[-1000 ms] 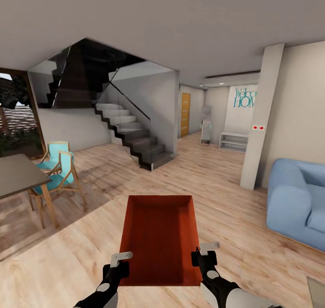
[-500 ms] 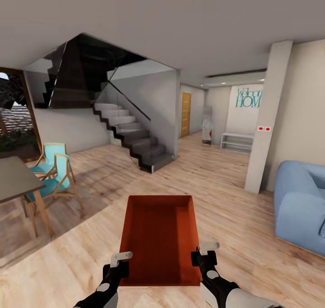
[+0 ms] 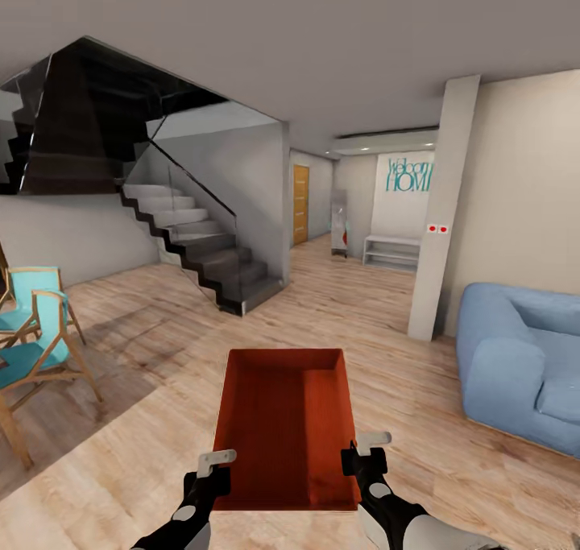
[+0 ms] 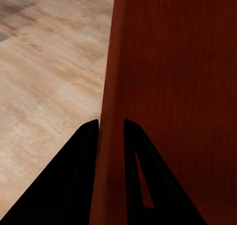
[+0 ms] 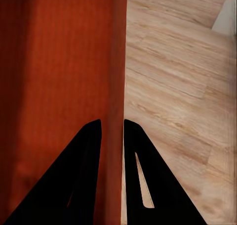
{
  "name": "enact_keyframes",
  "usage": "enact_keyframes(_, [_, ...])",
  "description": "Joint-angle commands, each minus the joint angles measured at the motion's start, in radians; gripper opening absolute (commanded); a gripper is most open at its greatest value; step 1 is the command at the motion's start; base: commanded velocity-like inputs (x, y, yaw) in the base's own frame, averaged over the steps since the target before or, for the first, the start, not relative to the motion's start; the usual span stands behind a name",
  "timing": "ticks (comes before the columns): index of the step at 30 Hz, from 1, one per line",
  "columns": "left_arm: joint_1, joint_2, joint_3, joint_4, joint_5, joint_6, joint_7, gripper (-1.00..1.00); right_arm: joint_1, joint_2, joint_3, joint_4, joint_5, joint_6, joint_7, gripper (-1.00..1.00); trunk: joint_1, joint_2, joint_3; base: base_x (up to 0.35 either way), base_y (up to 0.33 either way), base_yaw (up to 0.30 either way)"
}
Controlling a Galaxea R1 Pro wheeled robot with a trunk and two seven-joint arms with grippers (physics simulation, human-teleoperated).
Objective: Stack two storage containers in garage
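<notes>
Left gripper (image 3: 216,463) pinches the bin's (image 3: 286,421) left wall and right gripper (image 3: 364,450) its right wall, fingers (image 4: 84,185) astride each thin side. Bin hangs level between them above the wood floor (image 3: 419,421), stairs (image 3: 209,252) and sofa (image 3: 515,365) beyond.

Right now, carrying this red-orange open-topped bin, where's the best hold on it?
On the two thin long side walls, one gripper from each side, as now: the left gripper and right gripper each pinch a wall of the red-orange open-topped bin near its close end, one finger inside and one outside.

Even, soft indoor light, faint chair (image 3: 36,332) shadows on floor (image 3: 387,308), wide-angle stretch at edges
</notes>
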Motion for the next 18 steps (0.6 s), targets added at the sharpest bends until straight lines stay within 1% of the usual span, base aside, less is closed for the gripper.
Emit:
enact_keyframes(1, [-0.001, 0.001, 0.02, -0.005, -0.014, 0.002, 0.009, -1.0, -0.001, 0.0, -0.041, 0.001, 0.0, 0.002, 0.02, -1.0, 0.001, -0.001, -0.001, 0.321, 0.072, -0.277])
enact_keyframes(13, [-0.001, 0.001, 0.019, -0.005, -0.014, 0.002, 0.009, -1.0, -0.001, 0.0, -0.041, 0.001, 0.0, 0.002, 0.021, -1.0, 0.001, -0.001, -0.001, 0.321, 0.072, -0.28])
enact_keyframes(16, [-0.001, 0.001, 0.019, -0.005, -0.014, 0.001, 0.009, -1.0, -0.001, -0.001, -0.041, 0.001, 0.0, 0.002, 0.023, -1.0, 0.001, -0.001, -0.001, 0.321, 0.072, -0.165])
enact_keyframes(18, [-0.001, 0.001, 0.019, -0.005, -0.014, 0.001, 0.009, -1.0, -0.001, -0.001, -0.042, 0.001, 0.0, 0.002, 0.024, -1.0, 0.001, -0.001, -0.001, 0.321, 0.072, -0.034])
